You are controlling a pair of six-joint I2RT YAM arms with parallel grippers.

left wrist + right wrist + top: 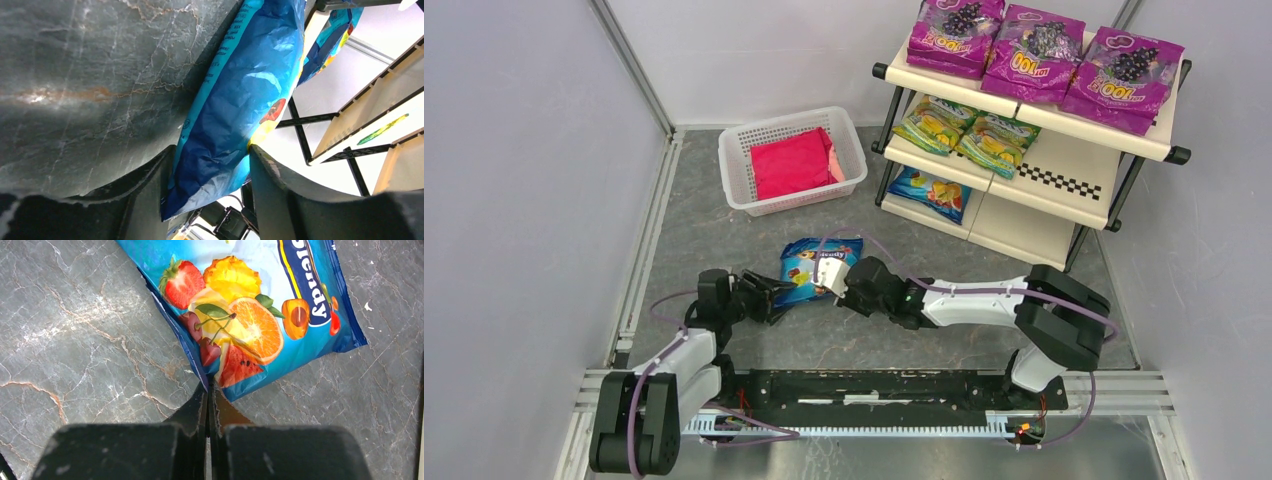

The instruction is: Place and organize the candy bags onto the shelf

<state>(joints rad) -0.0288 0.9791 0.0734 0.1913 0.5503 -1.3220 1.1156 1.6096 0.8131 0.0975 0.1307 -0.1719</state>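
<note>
Grey marbled tabletop (704, 240) lay beneath both low, outstretched arms; I saw the left gripper (774, 293) and right gripper (832, 278) each pinching opposite edges of the blue candy bag (816, 262), well apart from the shelf (1044, 195).

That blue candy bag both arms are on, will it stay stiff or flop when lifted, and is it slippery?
Probably floppy: the blue bag bulges and creases between the fingers of the left end effector. Likely slippery, since its film looks glossy. The right end effector pinches only a thin edge, so the bag may sag or slip there.
</note>
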